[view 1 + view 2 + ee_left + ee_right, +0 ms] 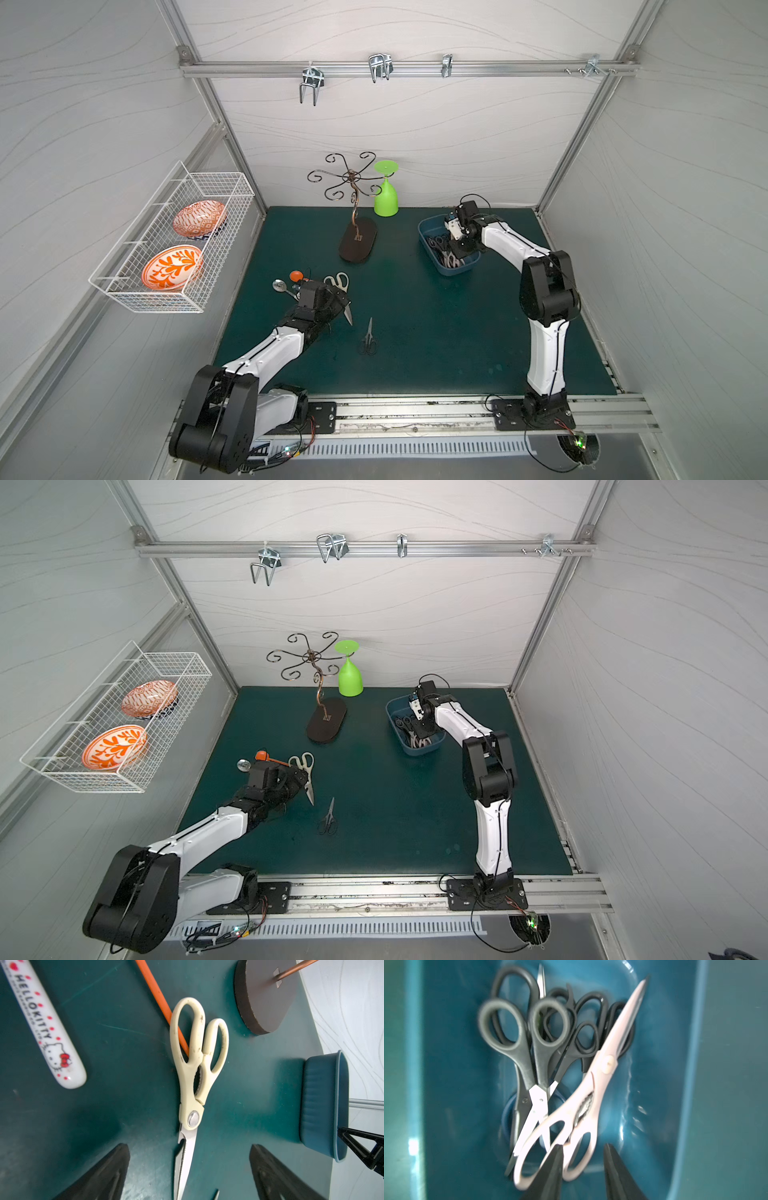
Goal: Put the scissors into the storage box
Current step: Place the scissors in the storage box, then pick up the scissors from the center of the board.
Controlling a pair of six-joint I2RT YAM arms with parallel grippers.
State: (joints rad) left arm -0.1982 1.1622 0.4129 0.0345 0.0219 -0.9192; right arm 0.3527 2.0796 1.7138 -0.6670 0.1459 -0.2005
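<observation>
My right gripper (583,1147) gapes over pink shears (591,1093) in the storage box (685,1084); left gripper (189,1146), splayed, next clamps cream shears (191,1084).

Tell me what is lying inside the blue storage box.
Pink-handled shears lie on top of several black-handled scissors in the storage box. A blue handle ring shows beneath; the rest of that pair is covered.

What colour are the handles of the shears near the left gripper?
The shears' handles are cream white; left wrist view shows best.
</observation>
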